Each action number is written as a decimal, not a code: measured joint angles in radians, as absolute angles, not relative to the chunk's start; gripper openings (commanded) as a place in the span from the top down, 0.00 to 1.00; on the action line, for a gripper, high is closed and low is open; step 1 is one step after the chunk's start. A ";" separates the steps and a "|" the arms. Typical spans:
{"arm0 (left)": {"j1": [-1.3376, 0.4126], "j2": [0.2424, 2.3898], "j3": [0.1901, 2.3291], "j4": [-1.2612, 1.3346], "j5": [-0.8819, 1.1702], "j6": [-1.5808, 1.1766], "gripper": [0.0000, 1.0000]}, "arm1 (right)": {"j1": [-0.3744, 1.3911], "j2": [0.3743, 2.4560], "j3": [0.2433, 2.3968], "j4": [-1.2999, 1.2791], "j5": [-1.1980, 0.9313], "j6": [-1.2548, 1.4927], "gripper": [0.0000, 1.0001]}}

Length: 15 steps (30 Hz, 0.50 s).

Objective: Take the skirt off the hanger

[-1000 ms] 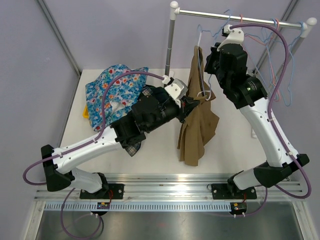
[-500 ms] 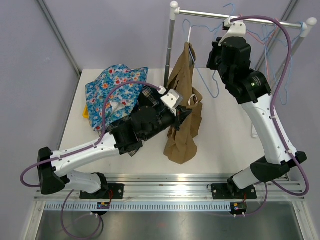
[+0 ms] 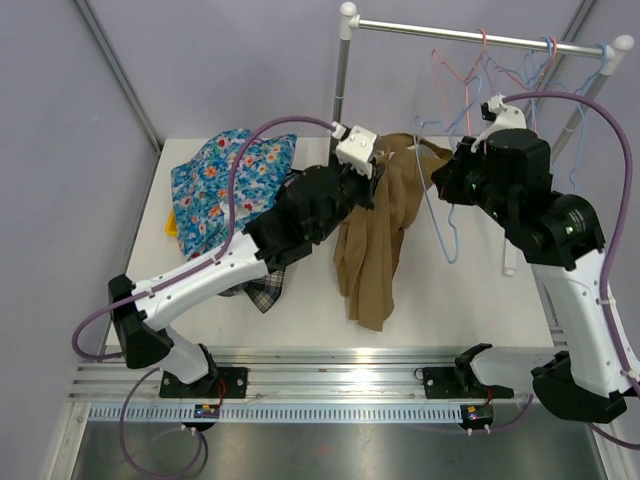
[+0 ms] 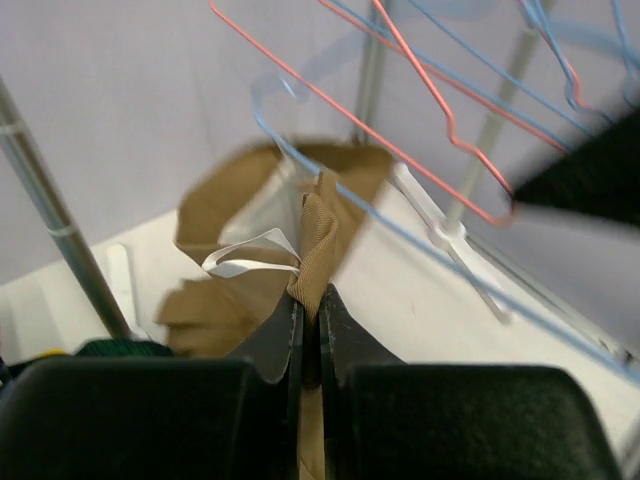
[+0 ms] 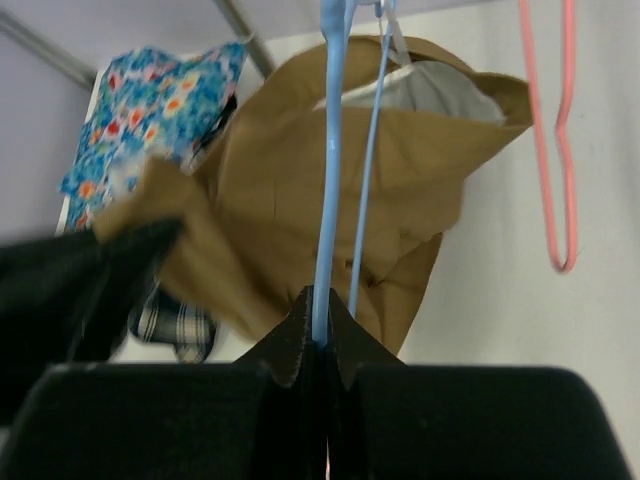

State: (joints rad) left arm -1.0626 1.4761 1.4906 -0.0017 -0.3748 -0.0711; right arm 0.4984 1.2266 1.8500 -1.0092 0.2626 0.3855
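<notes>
I am watching the left arm (image 3: pixel 200 285) reaching diagonally from its base at the near left, up and across the white surface (image 3: pixel 460 300), with its wrist lifted high near the middle. The left fingers (image 4: pixel 275 345) are clenched on a fold of the plain tan pleated cloth skirt (image 3: pixel 375 250) at its waistband, and a white loop is sticking out just beside that pinch. The skirt is hanging between the two arms and trailing down toward the near edge of the surface. I cannot tell whether its hem is touching the surface.

The right arm (image 3: pixel 590 300) is rising steeply from its base at the near right and bending over at the elbow, with its wrist pointing left toward the skirt. The right fingers (image 5: pixel 285 345) are pinched tight on the thin light-blue wire hanger (image 5: pixel 322 200). The wire is running up to the skirt's open waist, where pale lining is showing. I cannot tell whether the wire is passing inside the cloth.

A pink wire hanger (image 5: pixel 565 150) is hanging off to the side, and more wire hangers are dangling from the metal rail (image 3: pixel 480 38) above. A blue floral garment (image 3: pixel 215 185) and a dark tartan garment (image 3: pixel 262 290) are lying on the left of the surface, under the left arm.
</notes>
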 measured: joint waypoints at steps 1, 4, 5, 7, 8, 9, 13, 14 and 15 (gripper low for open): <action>-1.044 1.505 1.538 -0.010 -0.376 -0.066 1.00 | 0.497 1.207 1.840 -1.036 0.230 0.395 1.00; -1.000 1.604 1.681 -0.033 -0.376 -0.048 1.00 | 0.496 1.169 1.832 -1.111 0.136 0.420 1.00; -0.989 1.636 1.725 -0.046 -0.376 -0.044 1.00 | 0.496 1.163 1.839 -1.139 0.098 0.427 1.00; -0.963 1.702 1.816 -0.083 -0.376 -0.040 1.00 | 0.495 1.170 1.886 -1.213 0.013 0.440 1.00; -0.952 1.739 1.867 -0.102 -0.374 -0.039 1.00 | 0.495 1.179 1.917 -1.246 -0.031 0.445 1.00; -0.942 1.771 1.907 -0.117 -0.374 -0.038 1.00 | 0.495 1.188 1.951 -1.272 -0.073 0.450 1.00; -0.881 1.872 2.017 -0.186 -0.366 -0.044 1.00 | 0.495 1.219 2.075 -1.345 -0.197 0.473 1.00; -0.866 1.885 2.022 -0.195 -0.365 -0.046 1.00 | 0.495 1.227 2.110 -1.359 -0.224 0.480 1.00; -0.854 1.893 2.022 -0.206 -0.364 -0.048 1.00 | 0.495 1.234 2.149 -1.370 -0.247 0.488 1.00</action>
State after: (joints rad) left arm -0.8543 1.8935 2.0220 -0.2062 -0.3641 -0.0483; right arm 0.4946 1.2339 2.1490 -1.3697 -0.2474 0.4881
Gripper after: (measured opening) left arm 0.037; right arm 0.037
